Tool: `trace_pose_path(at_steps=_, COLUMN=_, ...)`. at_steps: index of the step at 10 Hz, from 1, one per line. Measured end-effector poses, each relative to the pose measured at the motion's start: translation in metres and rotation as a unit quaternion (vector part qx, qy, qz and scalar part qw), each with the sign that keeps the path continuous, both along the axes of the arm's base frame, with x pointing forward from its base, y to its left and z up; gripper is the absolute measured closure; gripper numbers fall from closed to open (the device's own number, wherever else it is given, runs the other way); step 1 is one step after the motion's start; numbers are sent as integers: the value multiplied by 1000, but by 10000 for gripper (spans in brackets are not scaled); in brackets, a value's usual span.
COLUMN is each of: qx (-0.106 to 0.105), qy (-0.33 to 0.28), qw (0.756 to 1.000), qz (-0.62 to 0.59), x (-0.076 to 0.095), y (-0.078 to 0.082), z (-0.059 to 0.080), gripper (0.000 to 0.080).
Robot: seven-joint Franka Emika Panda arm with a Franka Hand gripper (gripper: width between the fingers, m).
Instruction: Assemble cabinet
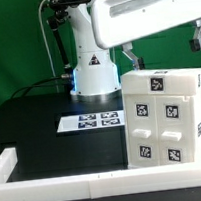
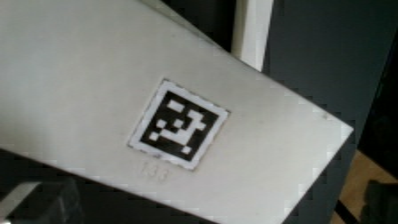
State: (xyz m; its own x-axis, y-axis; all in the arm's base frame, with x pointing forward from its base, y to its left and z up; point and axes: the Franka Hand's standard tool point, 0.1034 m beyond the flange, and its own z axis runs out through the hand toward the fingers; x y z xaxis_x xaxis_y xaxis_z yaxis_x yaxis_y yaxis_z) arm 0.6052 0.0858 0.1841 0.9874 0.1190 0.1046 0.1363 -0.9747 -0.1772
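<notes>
The cabinet (image 1: 166, 117) is a large white boxy body with several tag markers, standing on the black table at the exterior view's right. My gripper (image 1: 162, 50) hangs just above its top, with two dark fingers (image 1: 129, 57) wide apart and nothing between them. The wrist view is filled by a white cabinet face (image 2: 107, 90) carrying one square tag (image 2: 183, 122), seen close and at a tilt. Only dark blurred shapes show at the frame's lower corners, so the fingertips are not clear there.
The marker board (image 1: 90, 120) lies flat on the table in front of the robot base (image 1: 93, 74). A low white rim (image 1: 56, 178) runs along the table's near side and left edge. A black cable (image 1: 37, 85) trails behind.
</notes>
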Motion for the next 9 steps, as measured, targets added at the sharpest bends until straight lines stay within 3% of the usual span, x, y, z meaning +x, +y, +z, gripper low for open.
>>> trace_pose_path(at_steps=2, qx=-21, qy=-20, qw=993, qz=118, x=-1, y=-2, z=-2, gripper=2)
trace_pose_path(at_steps=4, qx=-40, qy=-35, qw=970, qz=235, x=-2, y=-4, z=-6, gripper=2)
trace_pose_path(at_steps=8, qx=-49, qy=-47, qw=927, qz=370, x=-5, y=-11, z=-19, gripper=2)
trace_pose_path(at_steps=9, qx=-48, qy=-43, qw=926, qz=371, x=-7, y=-11, z=-24, gripper=2)
